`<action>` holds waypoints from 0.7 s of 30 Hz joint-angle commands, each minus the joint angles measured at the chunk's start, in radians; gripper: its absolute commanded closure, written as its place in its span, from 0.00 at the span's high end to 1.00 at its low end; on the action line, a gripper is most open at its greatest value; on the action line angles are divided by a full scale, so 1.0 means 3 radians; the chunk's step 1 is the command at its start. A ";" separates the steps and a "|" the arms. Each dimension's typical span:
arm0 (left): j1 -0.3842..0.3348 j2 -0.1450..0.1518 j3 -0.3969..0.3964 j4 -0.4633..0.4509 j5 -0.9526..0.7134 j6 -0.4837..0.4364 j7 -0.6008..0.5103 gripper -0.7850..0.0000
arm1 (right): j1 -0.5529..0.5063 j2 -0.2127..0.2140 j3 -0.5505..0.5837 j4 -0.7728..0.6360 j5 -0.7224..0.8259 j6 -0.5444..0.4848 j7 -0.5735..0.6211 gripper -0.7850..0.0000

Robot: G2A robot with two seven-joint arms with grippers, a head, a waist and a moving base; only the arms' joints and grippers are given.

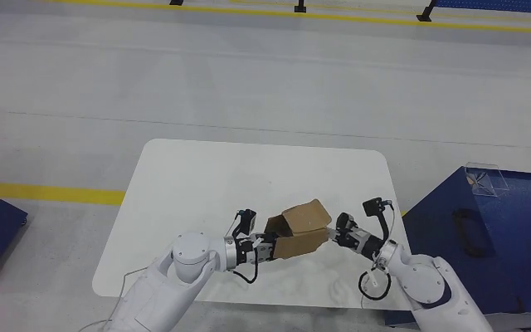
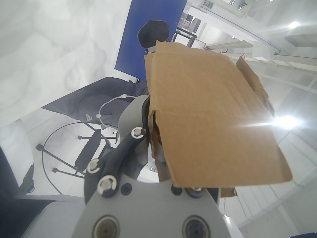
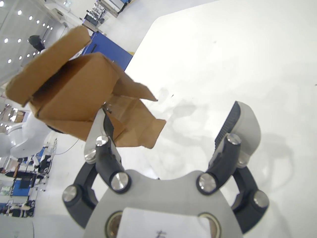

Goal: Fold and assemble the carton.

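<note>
A brown cardboard carton (image 1: pixel 300 227) is held just above the near part of the white table (image 1: pixel 207 191), partly formed, with flaps standing open. My left gripper (image 1: pixel 267 246) is at the carton's left end, shut on a wall of the carton (image 2: pixel 205 115). One finger (image 2: pixel 133 117) lies against the cardboard edge and the other is hidden behind the panel. My right gripper (image 1: pixel 333 231) is at the carton's right end and stands open (image 3: pixel 171 125). One of its fingers (image 3: pixel 102 122) touches a loose flap of the carton (image 3: pixel 74 87), and the other finger (image 3: pixel 239 122) is over bare table.
A dark blue cabinet (image 1: pixel 477 241) stands just off the table's right edge, carrying a clear stand (image 1: pixel 483 177). The table's front edge runs close below both grippers. The far half of the table (image 3: pixel 223 38) is bare white surface.
</note>
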 commanded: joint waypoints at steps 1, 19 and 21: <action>0.0001 -0.0001 0.0003 0.0004 0.0005 0.0000 -0.0003 0.00 | 0.0013 -0.0010 0.0003 -0.0011 -0.0154 0.0134 -0.0220 1.00; 0.0047 0.0003 -0.0029 0.0015 0.0020 -0.0047 -0.0044 0.00 | 0.0041 -0.0132 -0.0529 -0.0154 -0.1338 0.0872 -0.0975 1.00; 0.0060 0.0005 -0.0038 0.0015 0.0013 -0.0046 -0.0045 0.00 | -0.0023 -0.0130 -0.0517 -0.0216 -0.1407 0.0891 -0.0995 1.00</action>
